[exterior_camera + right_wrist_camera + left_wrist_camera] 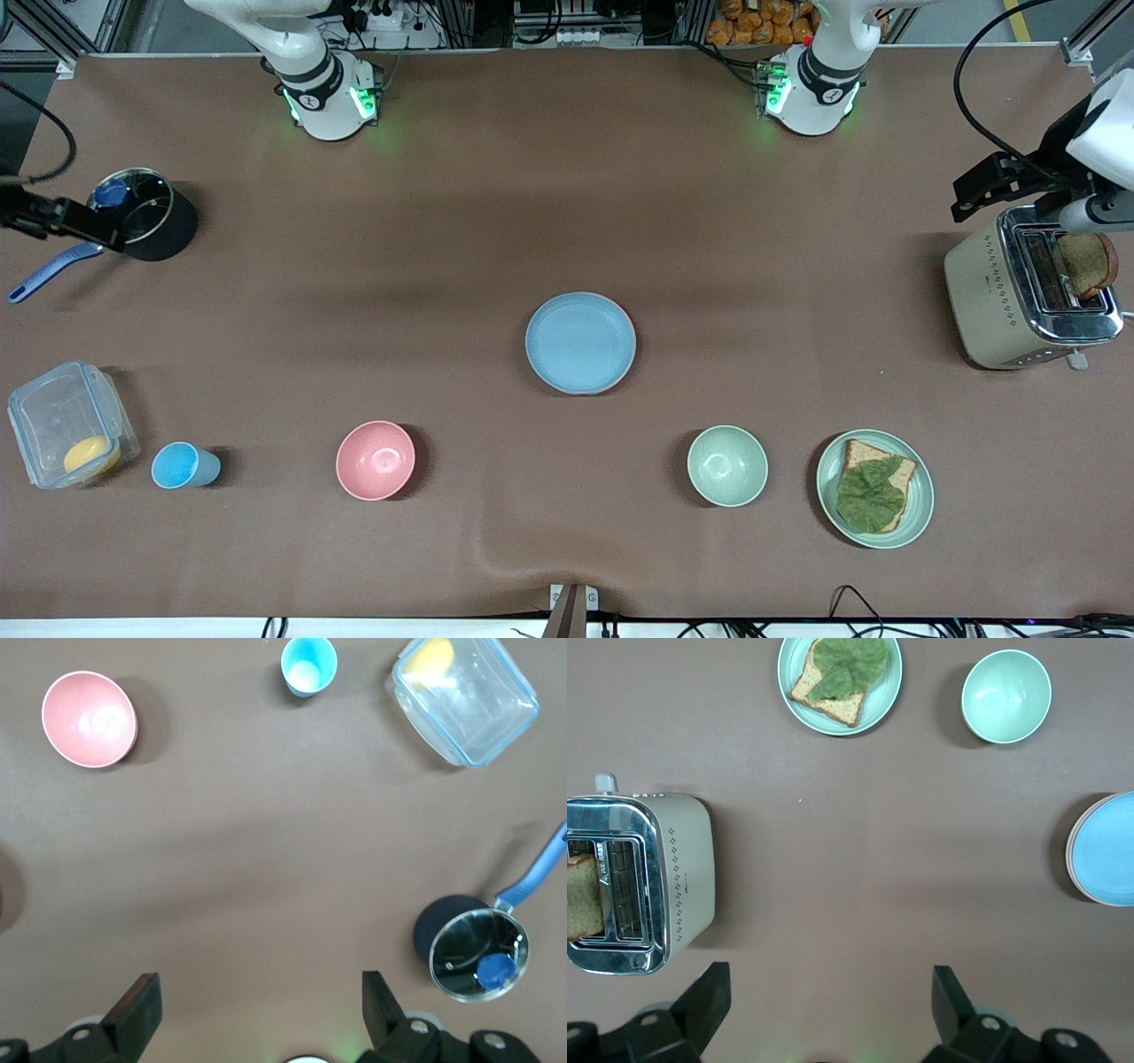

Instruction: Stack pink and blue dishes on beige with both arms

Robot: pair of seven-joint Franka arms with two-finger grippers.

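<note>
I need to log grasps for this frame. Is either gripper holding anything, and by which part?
Nothing is held: left gripper and right gripper are both open over bare brown table.

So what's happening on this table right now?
Two robot arms are above the table, and some plates are stacked: the blue plate tops a stack mid-table, with a pink rim showing beneath it. Neither arm holds anything. The left tool hangs open beside the toaster; the right tool hangs open near the lidded pot.
</note>
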